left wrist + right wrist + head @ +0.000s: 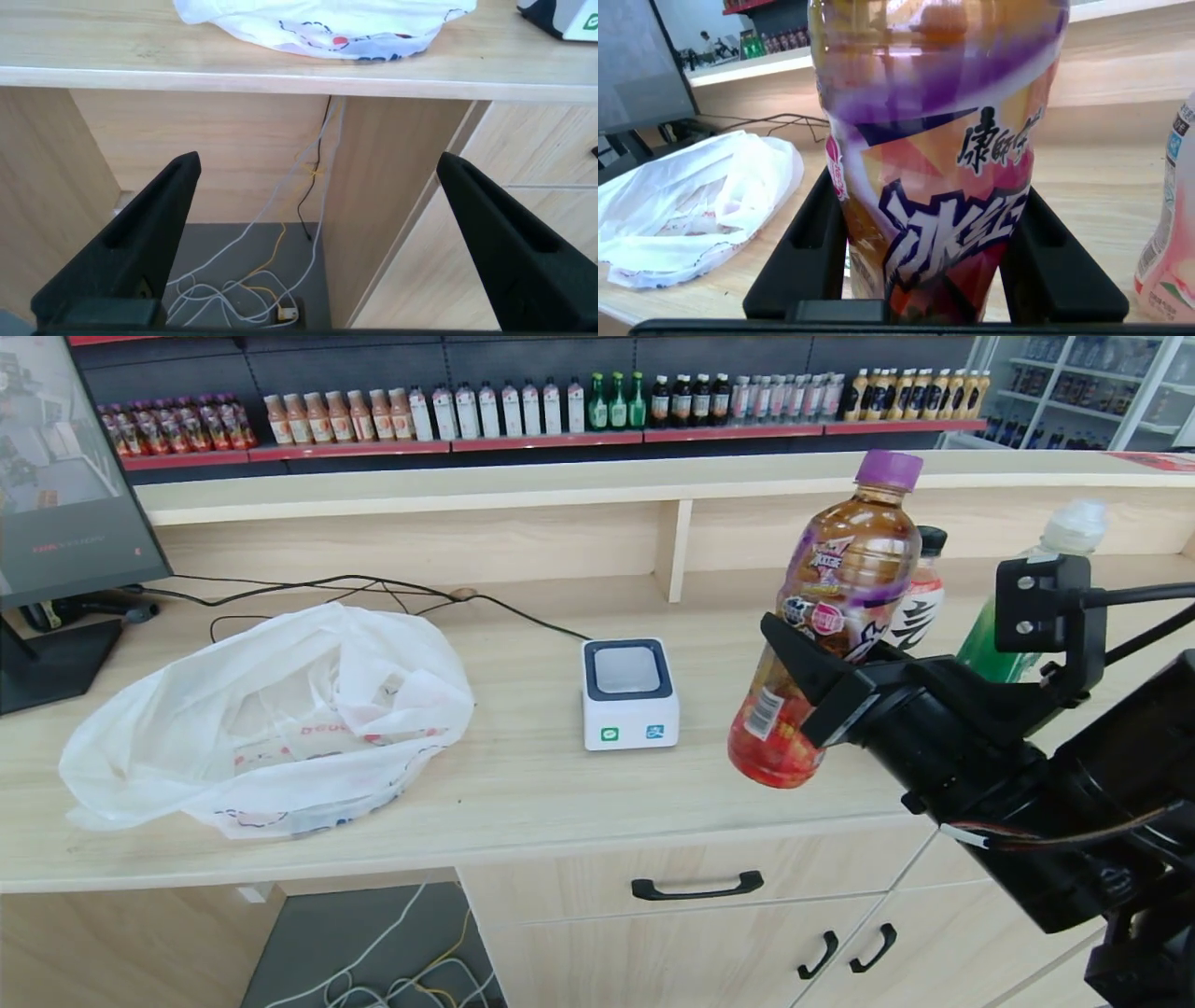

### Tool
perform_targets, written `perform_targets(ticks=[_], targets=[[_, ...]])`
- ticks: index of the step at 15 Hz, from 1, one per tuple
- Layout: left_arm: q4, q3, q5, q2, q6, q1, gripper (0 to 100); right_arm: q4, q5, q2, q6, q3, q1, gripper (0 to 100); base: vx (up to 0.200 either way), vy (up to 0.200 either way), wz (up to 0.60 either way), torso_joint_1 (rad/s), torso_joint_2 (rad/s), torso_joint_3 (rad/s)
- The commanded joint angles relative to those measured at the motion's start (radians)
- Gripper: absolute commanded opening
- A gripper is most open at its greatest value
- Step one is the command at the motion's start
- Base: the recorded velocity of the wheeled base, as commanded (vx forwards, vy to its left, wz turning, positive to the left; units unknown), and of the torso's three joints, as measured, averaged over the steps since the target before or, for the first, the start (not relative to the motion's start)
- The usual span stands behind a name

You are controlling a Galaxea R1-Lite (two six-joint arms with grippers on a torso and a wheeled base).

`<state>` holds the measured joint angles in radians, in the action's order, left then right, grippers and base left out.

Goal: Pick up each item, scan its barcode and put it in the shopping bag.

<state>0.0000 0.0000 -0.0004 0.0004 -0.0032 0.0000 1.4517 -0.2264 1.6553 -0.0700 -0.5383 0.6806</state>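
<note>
The right end effector (805,665) grips the purple-capped tea bottle (845,583) aloft, right of the scanner (628,691), so scanning and bagging probably remain; 2 others, a white-labelled bottle (920,602) and a green bottle (980,642), wait behind, and the left end effector (318,245) is released.

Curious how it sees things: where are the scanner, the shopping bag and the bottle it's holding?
scanner (630,706), head view, white front face.
shopping bag (280,719), head view, crumpled middle.
bottle (828,614), head view, label.

Light wooden checkout counter (523,784): items on surface.
Crumpled white plastic shopping bag (280,719) at left; white box-shaped scanner (629,693) at centre, apart from it; black monitor base (47,663) and black cables (373,586) behind.
</note>
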Motion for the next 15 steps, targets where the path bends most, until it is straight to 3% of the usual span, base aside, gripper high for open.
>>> perform_targets(ticks=[1, 6, 9, 12, 15], targets=[[0.0, 0.0, 0.0, 0.0, 0.0, 0.0, 100, -0.002, 0.002, -0.003, 0.001, 0.003, 0.002, 0, 0.0, 0.2, 0.0, 0.012, 0.01, -0.002], [0.0, 0.0, 0.0, 0.0, 0.002, 0.0, 100, 0.004, 0.004, -0.008, -0.039, 0.012, 0.008, 0, 0.0, 0.2, 0.0, 0.003, 0.0, 0.002], [0.0, 0.0, 0.0, 0.0, 0.002, 0.0, 100, 0.024, 0.002, -0.009, -0.017, 0.029, 0.008, 0, 0.0, 0.0, 0.0, 0.0, 0.0, 0.0], [0.0, 0.0, 0.0, 0.0, 0.002, 0.0, 100, 0.047, 0.01, -0.052, 0.004, 0.127, 0.008, 0, 0.0, 0.0, 0.0, 0.0, 0.0, 0.0], [0.0, 0.0, 0.0, 0.0, 0.002, 0.0, 100, 0.041, 0.09, -0.114, 0.01, 0.161, 0.005, 0, 0.0, 0.0, 0.0, 0.0, 0.0, 0.0]])
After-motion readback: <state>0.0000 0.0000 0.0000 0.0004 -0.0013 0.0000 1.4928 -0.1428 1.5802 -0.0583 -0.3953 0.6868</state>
